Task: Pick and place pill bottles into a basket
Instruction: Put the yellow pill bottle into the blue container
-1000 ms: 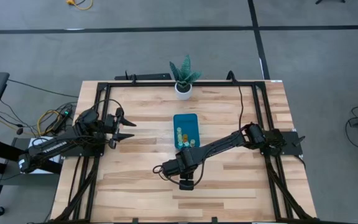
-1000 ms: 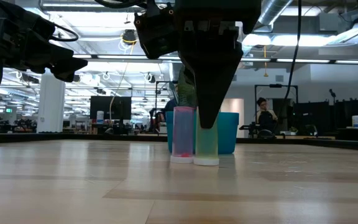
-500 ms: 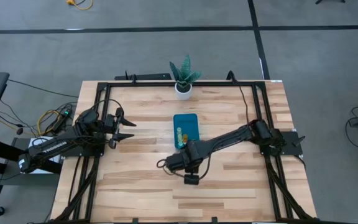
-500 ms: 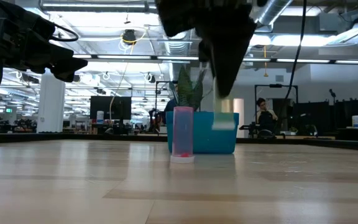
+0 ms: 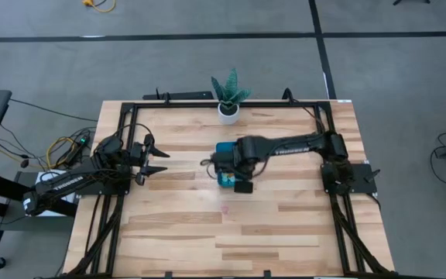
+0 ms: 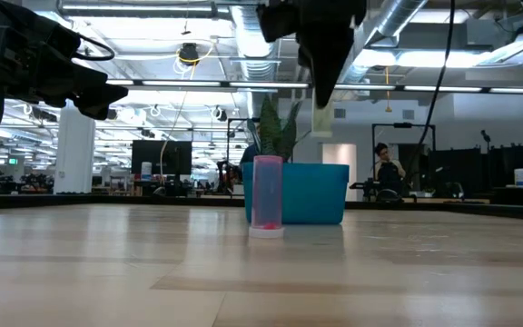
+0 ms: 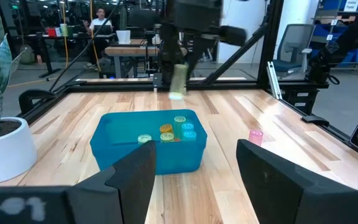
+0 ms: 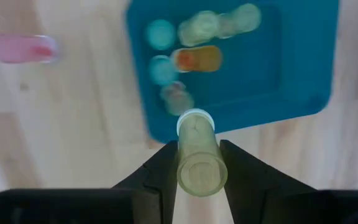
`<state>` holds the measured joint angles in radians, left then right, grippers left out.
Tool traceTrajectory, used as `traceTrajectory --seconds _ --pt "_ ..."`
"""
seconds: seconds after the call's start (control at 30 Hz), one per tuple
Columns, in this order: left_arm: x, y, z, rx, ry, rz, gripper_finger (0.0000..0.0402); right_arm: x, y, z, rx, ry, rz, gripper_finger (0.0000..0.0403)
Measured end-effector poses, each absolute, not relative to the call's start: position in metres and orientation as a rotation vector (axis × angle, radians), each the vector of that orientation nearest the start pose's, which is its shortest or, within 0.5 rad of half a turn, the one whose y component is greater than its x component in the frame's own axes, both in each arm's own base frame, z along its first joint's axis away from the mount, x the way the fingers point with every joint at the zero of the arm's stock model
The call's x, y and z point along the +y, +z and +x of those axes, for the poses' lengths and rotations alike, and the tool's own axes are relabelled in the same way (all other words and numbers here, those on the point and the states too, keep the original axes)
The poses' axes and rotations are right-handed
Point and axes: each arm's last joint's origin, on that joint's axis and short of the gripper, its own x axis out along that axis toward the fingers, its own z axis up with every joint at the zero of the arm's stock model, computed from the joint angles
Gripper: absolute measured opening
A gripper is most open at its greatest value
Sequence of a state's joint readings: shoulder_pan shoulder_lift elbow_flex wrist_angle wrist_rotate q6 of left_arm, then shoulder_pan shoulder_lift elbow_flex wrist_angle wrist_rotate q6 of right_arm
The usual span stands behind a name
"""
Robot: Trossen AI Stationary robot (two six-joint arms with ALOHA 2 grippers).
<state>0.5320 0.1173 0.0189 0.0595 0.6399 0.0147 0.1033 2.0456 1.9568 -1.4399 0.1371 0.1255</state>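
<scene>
My right gripper (image 5: pixel 235 174) is shut on a pale green pill bottle (image 8: pixel 197 152), held in the air over the near end of the teal basket (image 5: pixel 221 149). The bottle also shows in the low view (image 6: pixel 321 118) and the left wrist view (image 7: pixel 178 79). Several small bottles (image 7: pixel 173 129) lie inside the basket (image 7: pixel 148 140). A pink bottle (image 5: pixel 224 208) stands on the table on its white end, nearer than the basket, and shows in the low view (image 6: pixel 267 195). My left gripper (image 5: pixel 159 161) is open and empty at the table's left side. My right gripper pinches the green bottle's round body (image 8: pixel 199 177) between its two fingers, at the end away from the white cap (image 8: pixel 194 124). The fingers point down and lie along the bottle. The bottle hangs below them, cap end down, lifted clear above the basket.
A potted plant in a white pot (image 5: pixel 228 97) stands at the far edge behind the basket. Black frame rails (image 5: pixel 130 139) run along the table's left, right and far sides. A person (image 6: pixel 387 168) sits in the room beyond the table.
My right gripper has lifted the green bottle off the table from beside the pink bottle. It has carried it up and toward the far edge, over the basket's near end. The pink bottle has stayed where it stood.
</scene>
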Motion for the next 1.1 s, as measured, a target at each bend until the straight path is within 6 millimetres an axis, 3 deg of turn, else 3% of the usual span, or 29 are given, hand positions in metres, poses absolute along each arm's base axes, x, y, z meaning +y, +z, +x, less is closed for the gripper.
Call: traceTrajectory --seconds 0.2,0.53,0.83,1.1 --pt "0.035 0.166 0.094 0.032 -0.108 -0.007 0.0213 0.003 0.278 0.396 1.515 -0.077 -0.144 0.0102" --pt "0.035 0.166 0.094 0.032 -0.108 -0.007 0.0213 -0.035 0.244 0.414 1.578 0.014 -0.274 0.0102" --pt "0.035 0.166 0.094 0.032 -0.108 -0.007 0.0213 -0.052 0.225 0.423 1.576 0.086 -0.344 0.0103" --pt "0.035 0.167 0.094 0.031 -0.108 -0.007 0.0213 -0.053 0.227 0.427 1.529 0.128 -0.396 0.0103"
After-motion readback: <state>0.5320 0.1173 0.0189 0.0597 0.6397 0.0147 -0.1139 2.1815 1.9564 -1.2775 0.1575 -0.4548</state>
